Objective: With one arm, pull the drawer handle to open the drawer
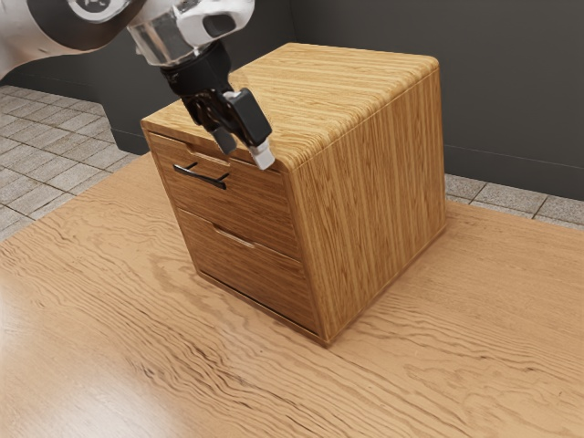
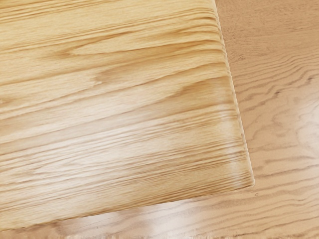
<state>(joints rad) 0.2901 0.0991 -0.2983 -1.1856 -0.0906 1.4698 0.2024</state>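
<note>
the black gripper [image 1: 245,153] hangs over the front edge of the wooden cabinet [image 1: 365,164]. its two fingers are apart and hold nothing. the dark handle [image 1: 201,175] sits on the top drawer [image 1: 233,199], just below the gripper and not touching it. the drawer looks shut. the cabinet stands on a wooden table [image 1: 137,365]. the wrist view looks down on the cabinet top [image 2: 114,109].

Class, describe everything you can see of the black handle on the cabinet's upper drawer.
The slim black bar handle, metal-looking, lies horizontally on the upper drawer front of the light wooden cabinet, toward the exterior view's left. The drawer looks shut. Nothing touches the handle: the black two-finger gripper hangs open above it.
</note>
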